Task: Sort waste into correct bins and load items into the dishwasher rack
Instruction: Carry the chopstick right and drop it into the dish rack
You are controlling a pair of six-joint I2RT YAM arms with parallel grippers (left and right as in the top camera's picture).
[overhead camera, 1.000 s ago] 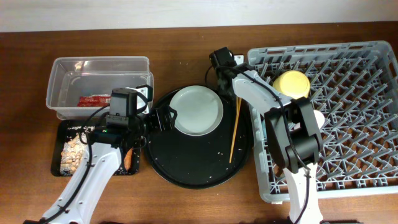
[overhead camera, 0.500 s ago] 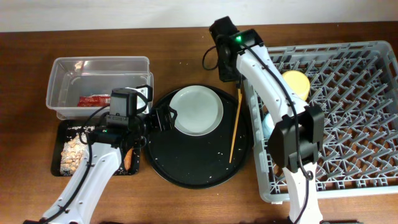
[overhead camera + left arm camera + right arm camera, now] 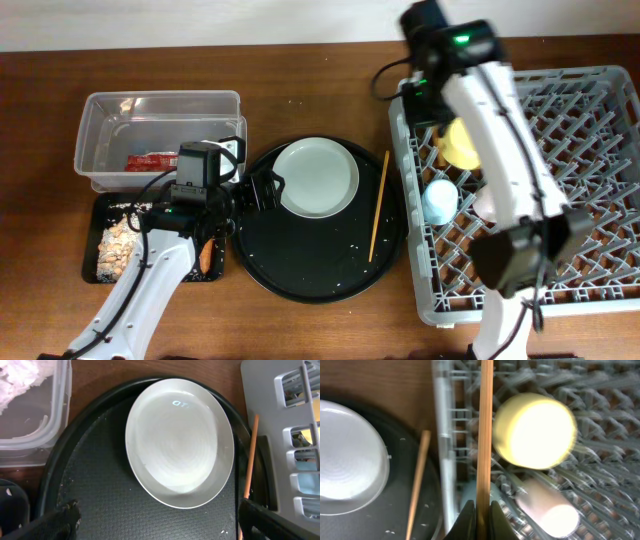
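The right end effector [image 3: 480,512] pinches one chopstick [image 3: 485,430], seemingly over the rack [image 3: 560,200] at frame right, though blurred. The left end effector [image 3: 160,517] is spread beside the plate [image 3: 179,449].

Two chopsticks [image 3: 484,435], two cups [image 3: 440,200], one plate [image 3: 316,178], one bowl [image 3: 456,146], one wrapper [image 3: 150,160] and one carrot [image 3: 206,257] were there. So were one rack [image 3: 590,130], one tub [image 3: 160,98], one flat tray [image 3: 92,272] and one round tray [image 3: 300,262].

No text, label, brand, number or sign can be read anywhere in these views. The red snack wrapper [image 3: 150,160], lying inside the clear tub [image 3: 160,97], shows too small and blurred to tell whether it bears any print.
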